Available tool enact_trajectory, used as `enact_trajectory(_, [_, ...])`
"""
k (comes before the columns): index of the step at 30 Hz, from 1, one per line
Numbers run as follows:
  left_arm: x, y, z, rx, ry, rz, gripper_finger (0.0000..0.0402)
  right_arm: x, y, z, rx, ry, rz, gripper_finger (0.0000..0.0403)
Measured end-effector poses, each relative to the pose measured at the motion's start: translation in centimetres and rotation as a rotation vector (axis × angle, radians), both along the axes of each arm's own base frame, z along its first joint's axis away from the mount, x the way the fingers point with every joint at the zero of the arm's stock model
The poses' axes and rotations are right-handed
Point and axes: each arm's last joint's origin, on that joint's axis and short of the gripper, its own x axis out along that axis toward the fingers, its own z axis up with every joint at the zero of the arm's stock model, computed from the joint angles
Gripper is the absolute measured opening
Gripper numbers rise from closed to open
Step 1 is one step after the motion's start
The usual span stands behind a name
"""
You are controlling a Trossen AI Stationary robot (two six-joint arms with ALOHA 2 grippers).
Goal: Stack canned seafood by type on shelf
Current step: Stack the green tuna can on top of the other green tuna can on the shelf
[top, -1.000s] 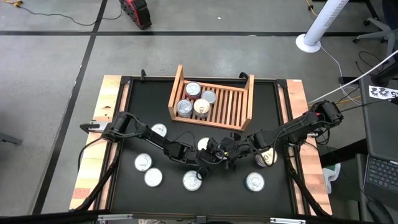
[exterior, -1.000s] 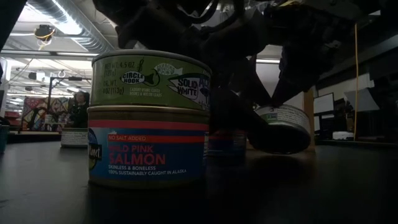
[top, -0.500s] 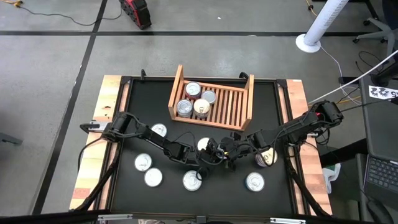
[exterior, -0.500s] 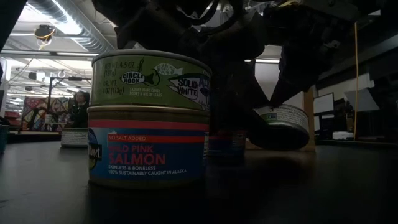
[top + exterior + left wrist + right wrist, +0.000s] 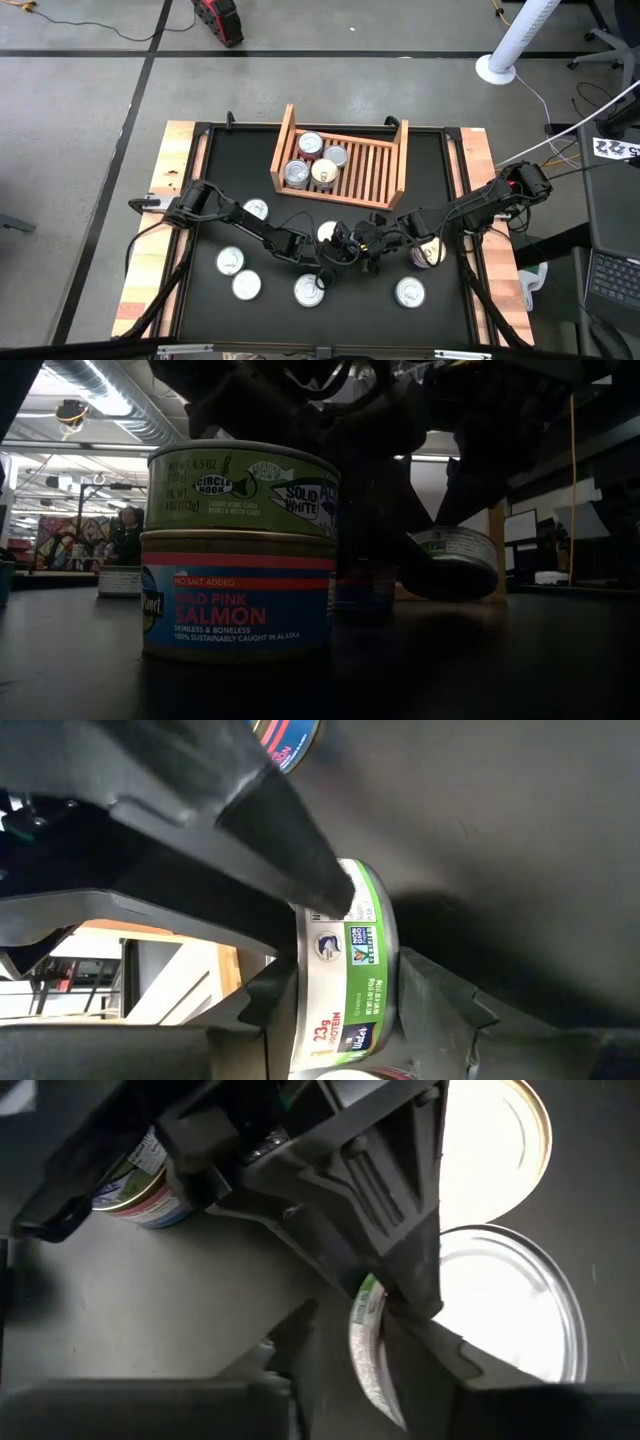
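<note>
Centre front of table (image 5: 440, 160) congested: both arms converge there, left gripper (image 5: 340, 247) and right gripper (image 5: 372, 246) nearly touching. Loose tins (image 5: 232, 262) ring them in front and on both sides. Shelf (image 5: 401, 155): four tins (image 5: 312, 144) fill left half; right half of slats free. Back corners of table unobstructed.

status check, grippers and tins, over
Both grippers meet mid-table: left gripper clamps green-label tin, right gripper at its rim. Four tins in shelf.
</note>
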Motion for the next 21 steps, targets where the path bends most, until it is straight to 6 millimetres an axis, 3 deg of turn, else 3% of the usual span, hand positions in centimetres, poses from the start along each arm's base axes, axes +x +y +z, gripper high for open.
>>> enact_trajectory(7, [0.1, 0.0, 0.2, 0.0, -0.018, 0.009, 0.0143, -0.5, -0.1, 1.0, -0.008, -0.027, 0.032, 0.0161])
enact_trajectory(21, [0.3, 0.1, 0.7, -0.044, -0.064, 0.034, 0.0146, -4.0, -1.7, 7.3, -0.069, -0.238, 0.005, 0.0168])
